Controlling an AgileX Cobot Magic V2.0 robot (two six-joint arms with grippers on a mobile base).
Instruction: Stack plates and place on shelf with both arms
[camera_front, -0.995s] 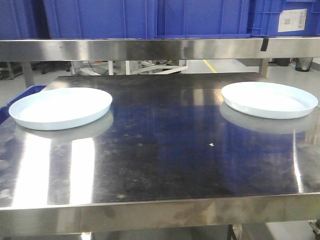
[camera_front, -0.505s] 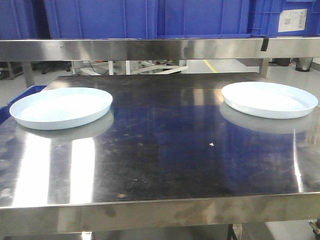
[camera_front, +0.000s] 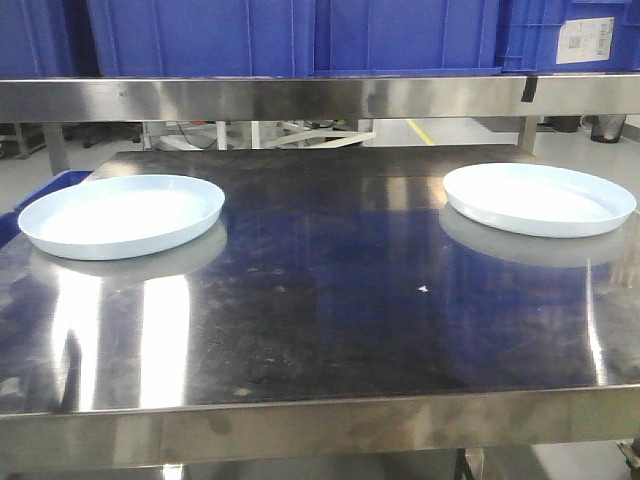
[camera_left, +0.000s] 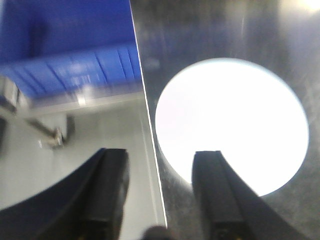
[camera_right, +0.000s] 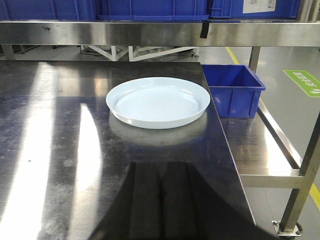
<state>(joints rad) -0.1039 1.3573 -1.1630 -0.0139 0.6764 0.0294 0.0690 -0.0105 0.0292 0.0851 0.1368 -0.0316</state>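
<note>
Two white plates lie flat on the glossy steel tabletop (camera_front: 330, 300): the left plate (camera_front: 120, 216) and the right plate (camera_front: 538, 199). The shelf's steel front rail (camera_front: 300, 97) runs across above the far edge. No gripper shows in the front view. In the left wrist view my left gripper (camera_left: 161, 160) is open and empty, above the table's left edge, its right finger over the near rim of the left plate (camera_left: 235, 120). In the right wrist view my right gripper (camera_right: 159, 167) is shut and empty, low over the table, short of the right plate (camera_right: 158, 101).
Large blue crates (camera_front: 300, 35) stand on the shelf. A small blue bin (camera_right: 235, 90) sits on a lower steel level right of the table. A blue bin (camera_left: 75, 55) lies off the table's left edge. A steel post (camera_right: 305, 170) stands at right.
A dark reflection of my left arm now shows in the glare at the table's left in the front view; otherwise nothing has visibly changed there.
</note>
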